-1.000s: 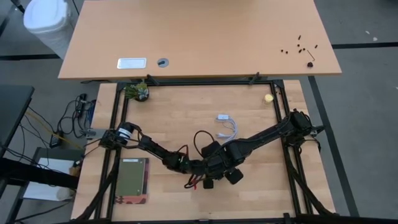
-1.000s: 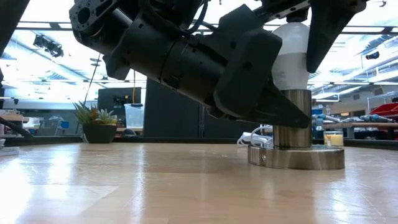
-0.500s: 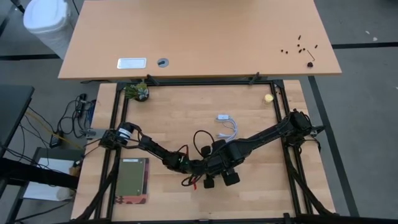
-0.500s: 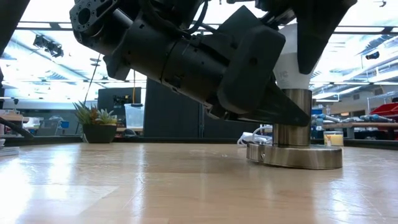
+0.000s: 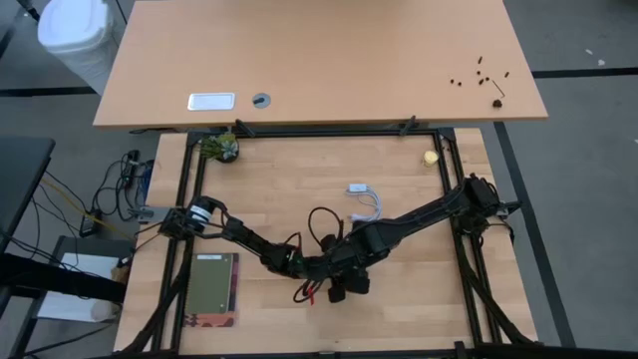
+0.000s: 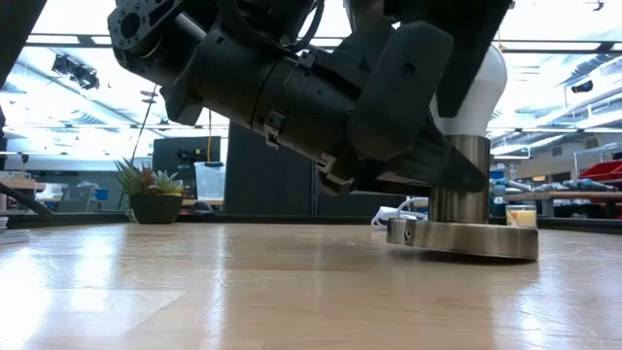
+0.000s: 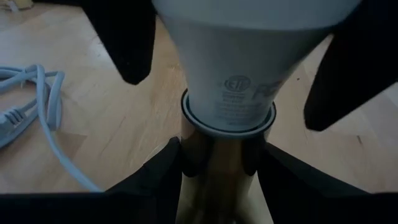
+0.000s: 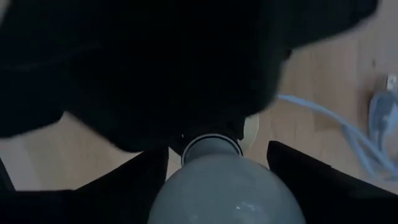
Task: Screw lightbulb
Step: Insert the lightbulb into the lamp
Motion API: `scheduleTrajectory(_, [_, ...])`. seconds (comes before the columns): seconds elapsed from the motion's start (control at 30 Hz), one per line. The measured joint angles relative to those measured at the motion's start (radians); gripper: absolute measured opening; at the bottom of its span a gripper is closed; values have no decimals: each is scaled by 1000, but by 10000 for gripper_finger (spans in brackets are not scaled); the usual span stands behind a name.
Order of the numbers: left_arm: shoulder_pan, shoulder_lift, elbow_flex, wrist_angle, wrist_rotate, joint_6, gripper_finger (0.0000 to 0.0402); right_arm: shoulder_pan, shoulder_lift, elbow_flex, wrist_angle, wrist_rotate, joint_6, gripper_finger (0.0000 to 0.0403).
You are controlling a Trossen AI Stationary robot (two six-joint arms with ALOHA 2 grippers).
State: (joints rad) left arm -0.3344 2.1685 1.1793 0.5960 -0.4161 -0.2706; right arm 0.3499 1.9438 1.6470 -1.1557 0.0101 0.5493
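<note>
Lightbulb, upright in metal socket base on desk, globe gripped between right pincer fingers; left pincer clamps socket stem; bulb's top hidden behind arms; white cord beyond.

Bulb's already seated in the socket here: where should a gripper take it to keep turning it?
On the lightbulb's wide globe, from above with fingers either side. It stands upright in the metal socket, its narrow neck sits right at the socket rim, and the left gripper already clamps the socket below, so only the globe is free.
</note>
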Motion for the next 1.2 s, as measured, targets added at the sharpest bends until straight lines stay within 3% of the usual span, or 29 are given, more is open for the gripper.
scheduleTrajectory(0.17, [0,2,-2,13,-18,-20,189,-14,0,0,-4,0,168,267])
scheduleTrajectory(0.3, [4,2,-2,12,-19,24,189,-19,0,-2,2,0,232,280])
scheduleTrajectory(0.63, [7,0,-2,-19,-37,43,189,-68,0,29,16,-48,109,354])
scheduleTrajectory(0.9, [2,-2,-5,-34,-35,27,189,-80,1,89,-37,-69,84,372])
scheduleTrajectory(1.2, [1,-2,-5,-39,-34,27,189,1,-40,199,-128,158,9,361])
